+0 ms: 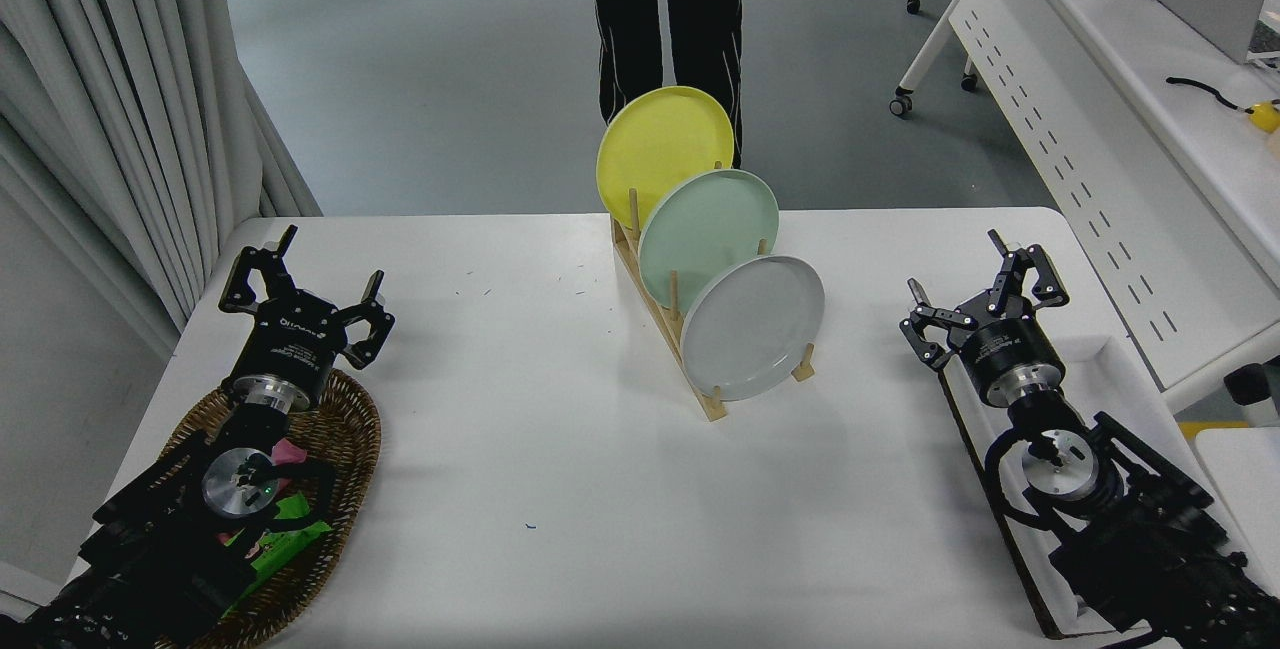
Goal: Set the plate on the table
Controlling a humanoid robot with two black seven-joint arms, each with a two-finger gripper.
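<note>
Work surface: large white rectangular table (560,489) with rounded corners and a smooth matte top
Rack: light wooden dowel plate rack (668,314) standing near the table's far-middle edge, running diagonally from far left to near right
Target item: round pale grey plate (752,327) with a shallow raised rim, standing on edge in the nearest slot of the rack, face turned toward the camera and to the right, not lying on the table
Adjacent items: round mint green plate (708,234) in the slot just behind the grey one, partly overlapped by it; round yellow plate (663,151) in the farthest slot, partly overlapped by the green one
Right arm: black right gripper (985,297) near the table's right edge, well apart from the rack and to the right of the grey plate, fingers spread wide, holding nothing
Beneath right arm: shallow white tray with a dark edge (1110,369) lying along the table's right side
Left arm: black left gripper (305,291) parked at the lower left, fingers spread wide, holding nothing
Beneath left arm: oval brown wicker basket (345,449) containing green and pink packets (290,519), partly hidden by the arm
Far side: person in black trousers (668,9) standing behind the rack
Upper right: white perforated-panel desk (1100,129) beside the table
</note>
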